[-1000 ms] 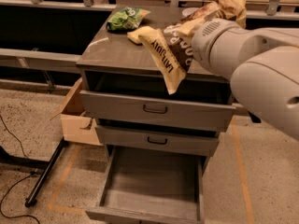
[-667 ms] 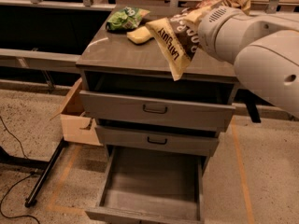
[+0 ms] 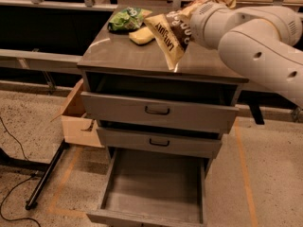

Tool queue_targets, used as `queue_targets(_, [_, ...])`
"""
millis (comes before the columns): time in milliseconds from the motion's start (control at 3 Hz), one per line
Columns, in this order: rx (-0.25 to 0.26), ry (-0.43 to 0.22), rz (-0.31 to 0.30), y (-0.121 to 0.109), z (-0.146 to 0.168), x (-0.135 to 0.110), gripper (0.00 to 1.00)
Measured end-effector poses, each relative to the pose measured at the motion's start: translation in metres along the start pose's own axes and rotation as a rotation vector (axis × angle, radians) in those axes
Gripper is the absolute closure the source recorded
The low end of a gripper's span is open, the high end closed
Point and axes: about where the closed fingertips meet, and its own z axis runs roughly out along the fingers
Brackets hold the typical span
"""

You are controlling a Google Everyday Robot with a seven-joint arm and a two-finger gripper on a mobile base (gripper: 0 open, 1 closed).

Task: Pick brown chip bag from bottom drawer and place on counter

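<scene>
My claw point(image 3: 191, 14) is up over the counter point(image 3: 118, 56), towards its back right corner, at the end of my thick white arm point(image 3: 255, 41), which comes in from the right. It is clamped on the middle of the brown chip bag point(image 3: 169, 34). The bag hangs tilted, its tan-yellow lower corner pointing down to the front edge, a little right of the middle. That corner is at or just above the glossy top; I cannot tell if it touches.

The counter is a smooth grey-brown square that shines with a dull reflection. Near the back edge, left of the middle, lies a green chip bag point(image 3: 125, 19), and a pale yellow sponge-like piece point(image 3: 141, 36) sits just beside it, towards the front and right.

Below the front edge, the top drawer point(image 3: 158, 111) and the middle drawer point(image 3: 158, 142) are each drawn out a little, both with a dark handle. The bottom drawer point(image 3: 154, 183) is pulled far out, showing a plain grey floor.

A cardboard box point(image 3: 78, 119) stands on the ground against the cabinet's left side. The room's floor point(image 3: 28, 117) is pale and speckled, with orange tape lines point(image 3: 244, 174), a black cable point(image 3: 14, 143) and a black stand leg point(image 3: 47, 174) at the left. Long light-wood benches run along behind the cabinet.
</scene>
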Motion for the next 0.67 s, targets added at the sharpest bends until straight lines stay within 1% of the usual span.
queue_targets(333, [-0.005,-0.016,-0.006,0.008,0.041,-0.002,1.0])
queue_targets(667, [-0.011,-0.001,-0.046,0.01,0.077,0.008,0.85])
